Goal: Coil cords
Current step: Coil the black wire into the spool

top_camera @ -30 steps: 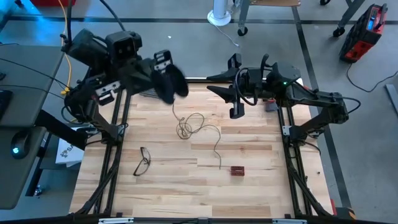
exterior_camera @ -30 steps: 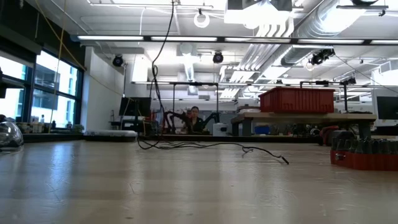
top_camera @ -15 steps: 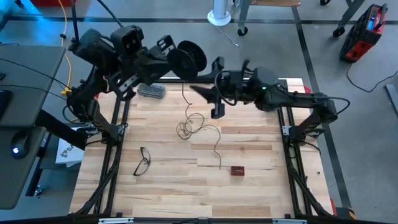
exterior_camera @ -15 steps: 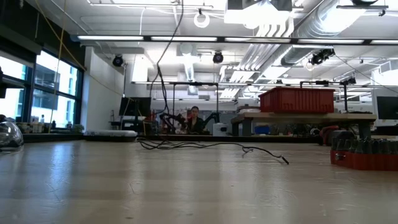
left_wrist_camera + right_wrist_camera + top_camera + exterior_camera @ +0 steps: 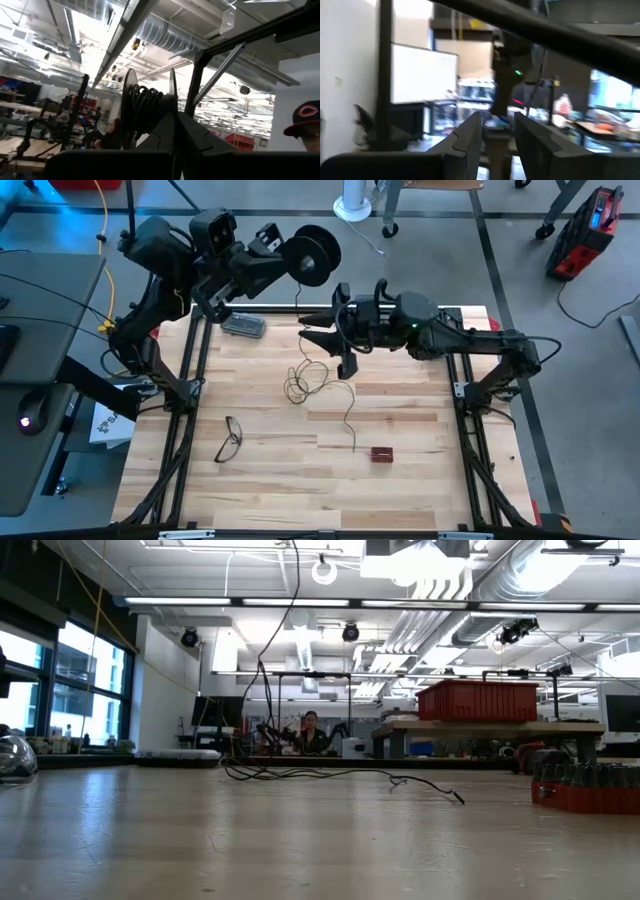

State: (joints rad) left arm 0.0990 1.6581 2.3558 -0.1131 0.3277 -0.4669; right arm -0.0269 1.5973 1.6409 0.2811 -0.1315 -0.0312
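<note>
While L gripper (image 5: 285, 265) pinches reel (image 5: 312, 255) aloft past table's (image 5: 420, 470) far edge, wire (image 5: 305, 380) hangs to a loose pile mid-table; R gripper (image 5: 335, 343), jaws spread, hovers just right of it.

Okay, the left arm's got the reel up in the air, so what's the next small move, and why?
Probably close the right gripper on the hanging wire while the left holds the reel still. The left gripper holds it above the table's far edge, while most of the wire lies loose on the table. The right gripper hovers near the hanging strand, placed to guide it.
</note>
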